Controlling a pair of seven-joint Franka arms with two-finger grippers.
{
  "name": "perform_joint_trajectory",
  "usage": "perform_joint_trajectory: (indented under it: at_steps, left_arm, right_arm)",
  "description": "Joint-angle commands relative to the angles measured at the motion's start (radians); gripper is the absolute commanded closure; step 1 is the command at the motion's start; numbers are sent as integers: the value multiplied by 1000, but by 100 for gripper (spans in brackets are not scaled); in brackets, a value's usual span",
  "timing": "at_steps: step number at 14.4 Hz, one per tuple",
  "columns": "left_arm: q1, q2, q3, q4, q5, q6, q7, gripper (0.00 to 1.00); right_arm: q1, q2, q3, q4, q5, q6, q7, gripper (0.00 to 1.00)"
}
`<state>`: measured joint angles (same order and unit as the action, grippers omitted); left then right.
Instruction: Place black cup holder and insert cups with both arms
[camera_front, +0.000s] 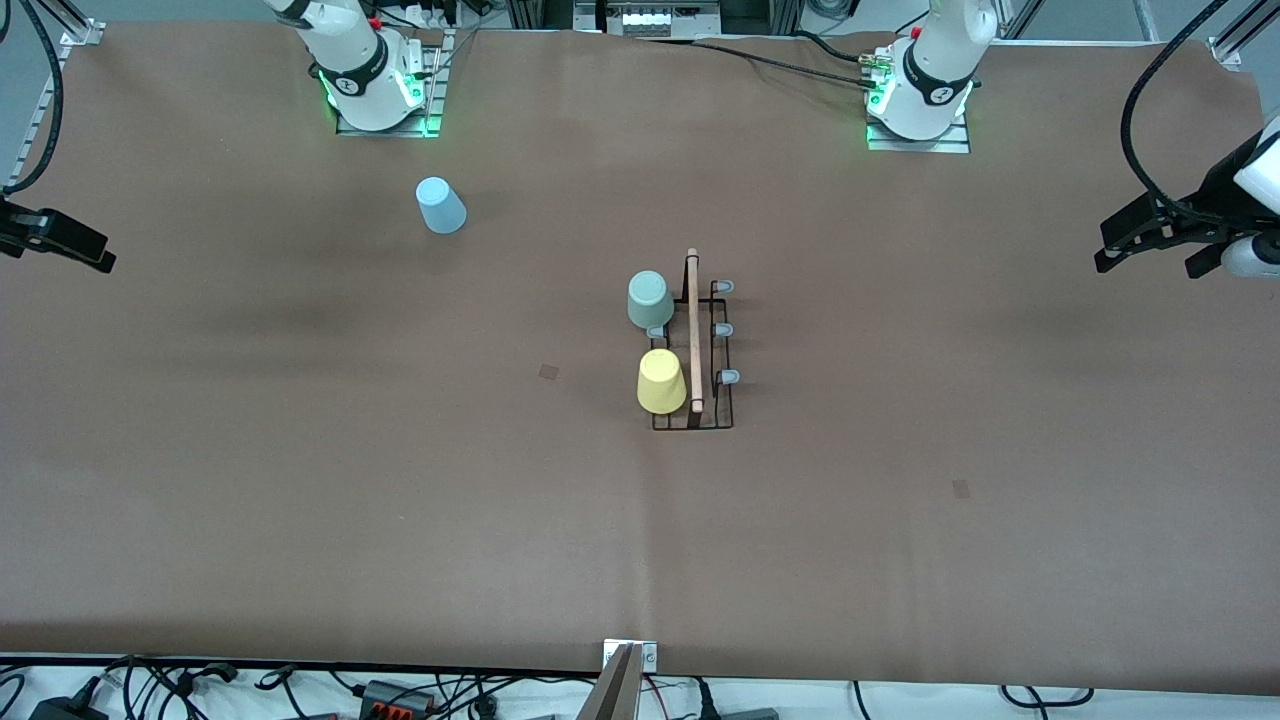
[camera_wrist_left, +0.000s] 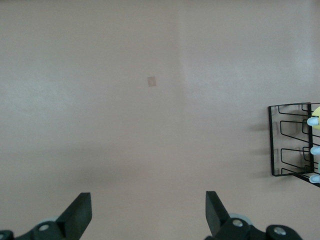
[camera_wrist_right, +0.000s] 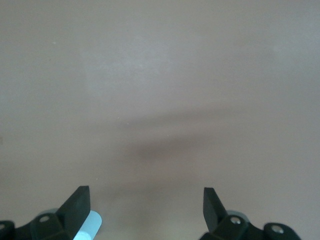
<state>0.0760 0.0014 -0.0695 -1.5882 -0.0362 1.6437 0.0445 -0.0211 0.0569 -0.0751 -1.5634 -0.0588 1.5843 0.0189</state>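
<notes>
Black cup holder (camera_front: 703, 350) mid-table carrying green cup (camera_front: 649, 299) and yellow cup (camera_front: 661, 382), blue cup (camera_front: 440, 205) loose near right arm's base; left gripper (camera_wrist_left: 147, 217) and right gripper (camera_wrist_right: 145, 212) jaws spread, empty, over bare table.

The work surface is 1 table (camera_front: 300, 520) covered by a plain brown mat. A faint vertical crease (camera_front: 648, 560) runs through the mat near the middle of the edge nearest the front camera. 2 small darker square patches mark the mat: 1 (camera_front: 549, 372) near the centre, 1 (camera_front: 961, 489) toward the left arm's end. Soft, broad shadows lie across the surface; lighting is even and diffuse. Along the edge nearest the front camera, a white strip carries loose black cables (camera_front: 180, 685) and connectors. A metal bracket (camera_front: 630, 655) sits at the middle of that edge. Aluminium frame rails (camera_front: 35, 110) flank the table corners farthest from the camera.
</notes>
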Motion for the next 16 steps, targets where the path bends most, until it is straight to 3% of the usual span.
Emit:
perform_joint_trajectory:
  at_steps: [1,13,16]
  left_arm:
    - [7,9,-3,28,4,-22,21,0]
    - [5,9,-3,28,4,-22,23,0]
    - [5,9,-3,28,4,-22,21,0]
  right_arm:
    - [0,0,-2,17,23,-21,-60,0]
    - [6,6,0,28,5,-21,-83,0]
    - [3,14,-3,28,62,-14,-71,0]
